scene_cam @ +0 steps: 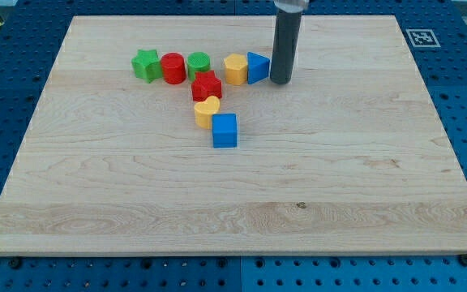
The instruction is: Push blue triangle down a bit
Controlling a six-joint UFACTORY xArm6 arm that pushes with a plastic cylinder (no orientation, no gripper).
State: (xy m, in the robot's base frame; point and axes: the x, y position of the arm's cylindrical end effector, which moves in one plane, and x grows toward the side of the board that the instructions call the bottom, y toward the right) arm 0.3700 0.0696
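Camera view showed my tip (280,81), the lower end of a straight dark rod with no hand to open or close, resting on the pale wooden tabletop (339,178) just right of the small blue triangle block (258,67), touching or nearly so. That block sat near the view's top, pressed against a yellow flat-sided block (235,70). Pushing from this side would likely drive the triangle leftward into the yellow one, not downward. Nearby stood a green cylinder (199,64), red cylinder (173,68), green star (145,65), red block (206,86), yellow heart (207,112) and blue cube (224,130).
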